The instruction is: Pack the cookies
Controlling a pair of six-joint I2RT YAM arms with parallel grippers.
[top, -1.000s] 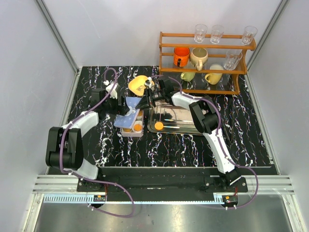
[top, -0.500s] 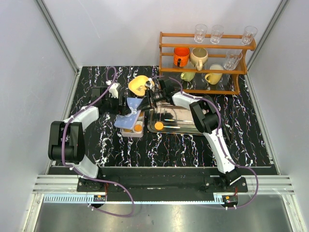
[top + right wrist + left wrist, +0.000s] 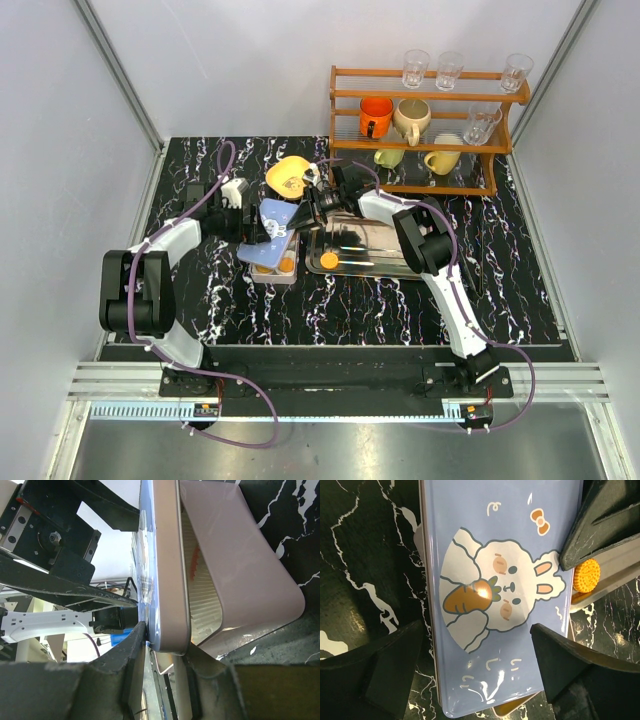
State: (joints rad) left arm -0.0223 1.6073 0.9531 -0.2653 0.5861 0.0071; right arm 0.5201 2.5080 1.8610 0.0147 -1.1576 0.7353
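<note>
Some cookies [image 3: 285, 263] sit in the box [image 3: 240, 580]; right tool [image 3: 162, 642] clamps its lid [image 3: 500, 605], left tool [image 3: 475, 647] spread apart; one cookie [image 3: 328, 260] right of the box remains.

no readable text, lid [image 3: 500, 595] shows only drawings

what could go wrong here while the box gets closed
1. The lid sits askew over the box, pinched at one edge by the right gripper; it may slip or close crooked.
2. One cookie lies on the tray and could be shut out.
3. The open left gripper straddles the lid close by; the grippers could collide.
</note>
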